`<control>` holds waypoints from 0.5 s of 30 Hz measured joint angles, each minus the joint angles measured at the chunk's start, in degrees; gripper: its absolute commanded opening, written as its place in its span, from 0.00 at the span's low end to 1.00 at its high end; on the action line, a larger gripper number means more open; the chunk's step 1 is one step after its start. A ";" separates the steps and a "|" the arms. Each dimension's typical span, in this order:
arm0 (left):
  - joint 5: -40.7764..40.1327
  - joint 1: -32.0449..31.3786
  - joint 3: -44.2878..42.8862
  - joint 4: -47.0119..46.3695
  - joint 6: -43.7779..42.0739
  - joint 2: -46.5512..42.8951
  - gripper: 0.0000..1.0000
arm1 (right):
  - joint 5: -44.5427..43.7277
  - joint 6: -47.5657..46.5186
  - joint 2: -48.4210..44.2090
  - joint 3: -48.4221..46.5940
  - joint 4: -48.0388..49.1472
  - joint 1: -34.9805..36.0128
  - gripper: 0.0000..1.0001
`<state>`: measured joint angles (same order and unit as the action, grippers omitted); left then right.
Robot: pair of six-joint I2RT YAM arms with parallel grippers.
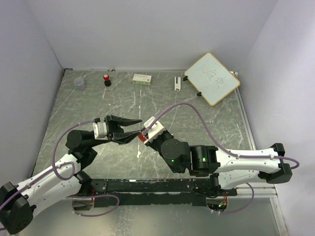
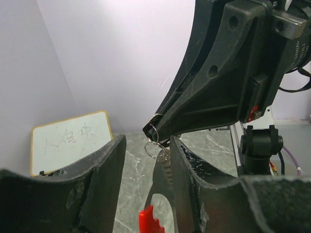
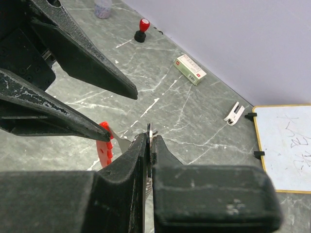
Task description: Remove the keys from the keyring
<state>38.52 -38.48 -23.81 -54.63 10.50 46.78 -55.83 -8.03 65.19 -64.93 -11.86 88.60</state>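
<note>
Although the right gripper (image 3: 149,141) is clamped on the keyring (image 2: 153,132), holding it up in the air, the keys (image 2: 163,154) and a red tag (image 2: 148,221) hang from it. The left gripper (image 1: 138,129) is partly open around them, gripping nothing. Judging by this, no key is off yet.

Counter (image 1: 206,123): was grey marble-patterned, white-veined.
Far left: a small clear cup (image 1: 79,83) stood.
Near it: a red-handled black stamp (image 1: 107,79) stood upright.
Far middle: a green-and-white box (image 1: 142,78) lay flat.
Further right: a small white clip (image 1: 177,82) lay.
Far right corner: a wood-framed whiteboard (image 1: 212,78) lay askew.
</note>
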 measured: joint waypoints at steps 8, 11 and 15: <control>-0.57 0.00 0.00 -0.02 -0.63 1.42 0.50 | 1.60 -0.04 -0.31 0.00 0.00 0.02 0.00; -0.57 0.00 0.00 -0.02 -0.63 2.34 0.50 | 2.49 -0.04 -0.68 0.00 0.00 0.02 0.00; -0.66 0.00 0.00 0.04 -0.81 2.36 0.50 | 3.10 0.00 -1.51 0.00 -0.02 0.07 0.00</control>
<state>37.87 -38.48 -23.81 -54.59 9.69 49.15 -52.73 -8.03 63.68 -64.93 -11.88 88.66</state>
